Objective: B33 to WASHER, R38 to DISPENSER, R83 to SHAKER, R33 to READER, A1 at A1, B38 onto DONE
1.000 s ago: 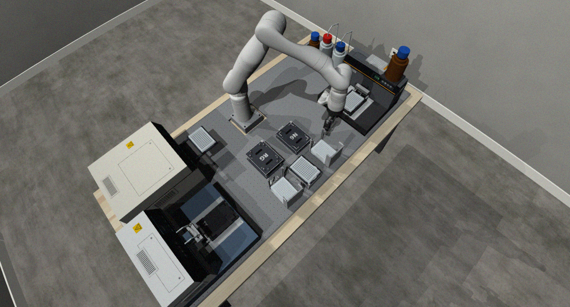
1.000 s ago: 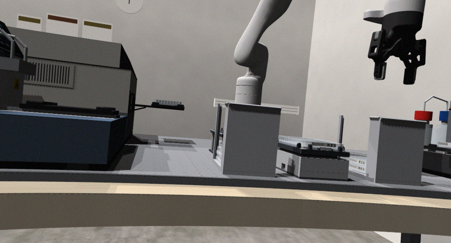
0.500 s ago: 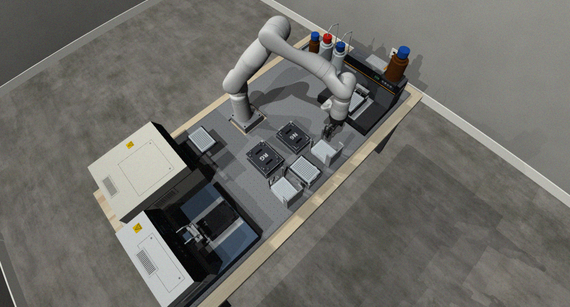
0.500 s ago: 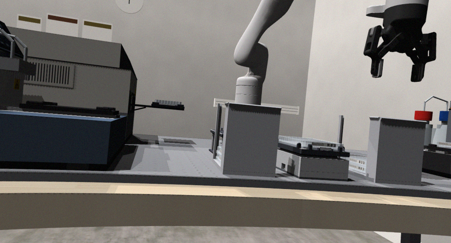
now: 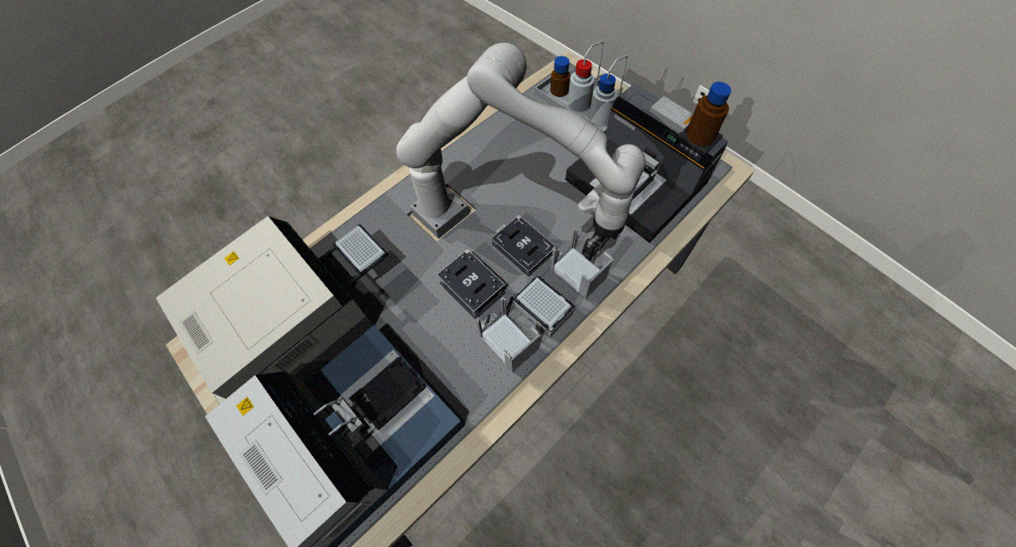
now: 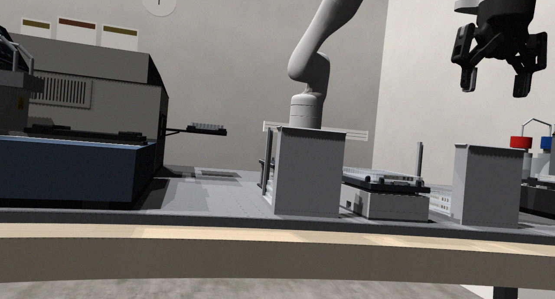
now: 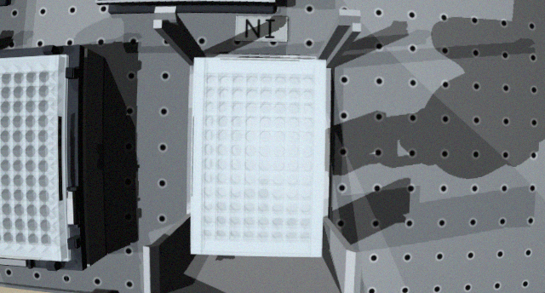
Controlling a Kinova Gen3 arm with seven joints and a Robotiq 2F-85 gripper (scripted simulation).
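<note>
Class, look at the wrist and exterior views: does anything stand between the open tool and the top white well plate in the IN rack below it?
Nothing visible does. The open tool hangs high over the grey IN rack, and the wrist view looks straight down between the rack's corner walls onto the white well plate, which nothing covers.
</note>
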